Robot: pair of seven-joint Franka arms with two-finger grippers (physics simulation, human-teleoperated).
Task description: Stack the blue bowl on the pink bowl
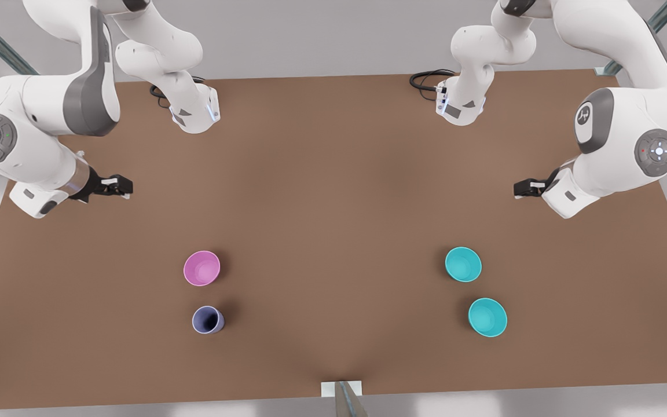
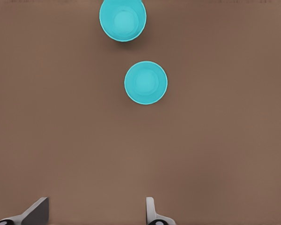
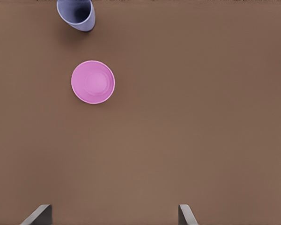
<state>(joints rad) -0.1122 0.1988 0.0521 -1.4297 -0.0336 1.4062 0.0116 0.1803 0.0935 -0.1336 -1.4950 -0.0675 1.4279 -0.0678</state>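
Front view: a brown table (image 1: 333,174) seen from above, with two white arms reaching in from the far edge. The pink bowl (image 1: 201,268) sits upright on the table, toward the front view's left. Just beside it, on the side nearer the camera, stands a small periwinkle cup (image 1: 208,319). The blue bowl (image 1: 463,264) stands well apart from the pink bowl, level with it toward the front view's right. A lighter turquoise bowl (image 1: 487,317) sits near the blue one, farther still from the pink bowl; the two shades are close, so which bowl is the darker is a fair guess. The right gripper (image 1: 119,186) hangs above the table, beyond the pink bowl on its far side and toward the front view's left. The left gripper (image 1: 521,188) hangs well apart from the pink bowl, past the blue bowl. Neither gripper touches anything. Left wrist view: the left gripper (image 2: 96,216) has its two fingers spread wide with nothing between them, over bare table. Ahead lies the blue bowl (image 2: 145,82), and the turquoise bowl (image 2: 122,19) lies beyond it. Right wrist view: the right gripper (image 3: 113,216) also has its fingers wide apart and empty. Ahead lies the pink bowl (image 3: 92,82), with the periwinkle cup (image 3: 76,14) beyond it.
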